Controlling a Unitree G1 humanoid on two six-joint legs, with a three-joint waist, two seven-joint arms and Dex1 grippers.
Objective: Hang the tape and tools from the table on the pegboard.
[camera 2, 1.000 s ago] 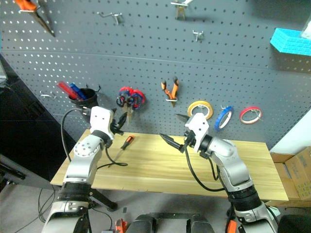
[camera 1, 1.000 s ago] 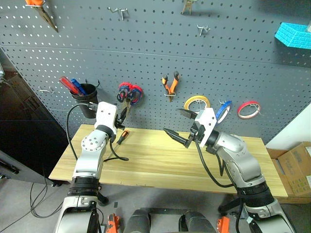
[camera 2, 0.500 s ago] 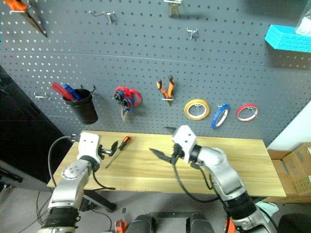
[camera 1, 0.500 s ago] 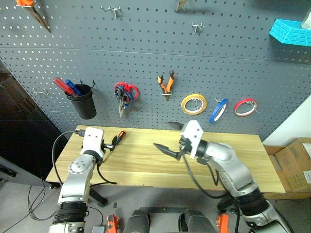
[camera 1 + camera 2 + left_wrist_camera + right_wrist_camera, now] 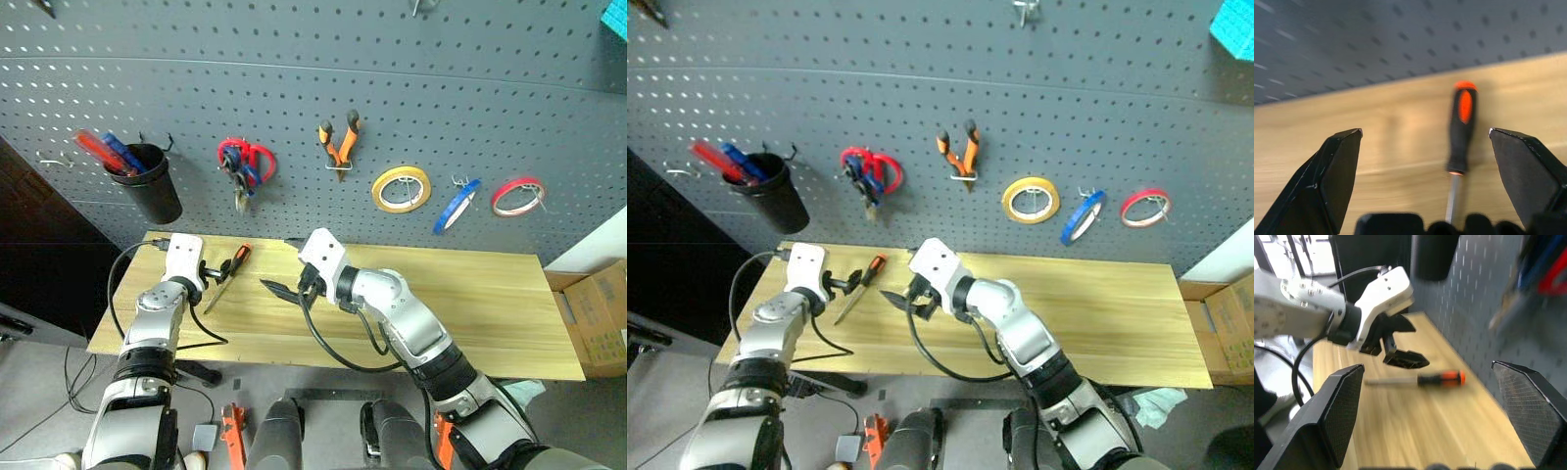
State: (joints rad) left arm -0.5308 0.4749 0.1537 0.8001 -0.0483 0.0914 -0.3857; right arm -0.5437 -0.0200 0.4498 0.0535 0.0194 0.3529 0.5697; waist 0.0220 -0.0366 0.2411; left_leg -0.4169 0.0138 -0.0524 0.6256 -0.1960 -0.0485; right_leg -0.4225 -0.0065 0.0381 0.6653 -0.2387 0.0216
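Observation:
The orange-and-black screwdriver (image 5: pixel 233 266) lies on the wooden table (image 5: pixel 470 304) near its left end, handle toward the pegboard (image 5: pixel 294 88). My left gripper (image 5: pixel 219 275) is open just over it. In the left wrist view the screwdriver (image 5: pixel 1461 128) lies between the spread fingers, untouched. My right gripper (image 5: pixel 282 266) is open and empty, a short way right of the screwdriver (image 5: pixel 1422 379). The pliers (image 5: pixel 339 147) and the blue tape (image 5: pixel 458 206) hang on the pegboard.
On the pegboard also hang red-and-blue scissors (image 5: pixel 245 164), a yellow roll (image 5: pixel 401 188), a red-and-white roll (image 5: pixel 517 196) and a black cup (image 5: pixel 152 191) of pens. A cardboard box (image 5: pixel 600 323) stands on the floor at right.
The camera has tipped down. My left gripper dropped from near the pegboard to the table, now open over the screwdriver. My right gripper swung left toward the screwdriver, staying open.

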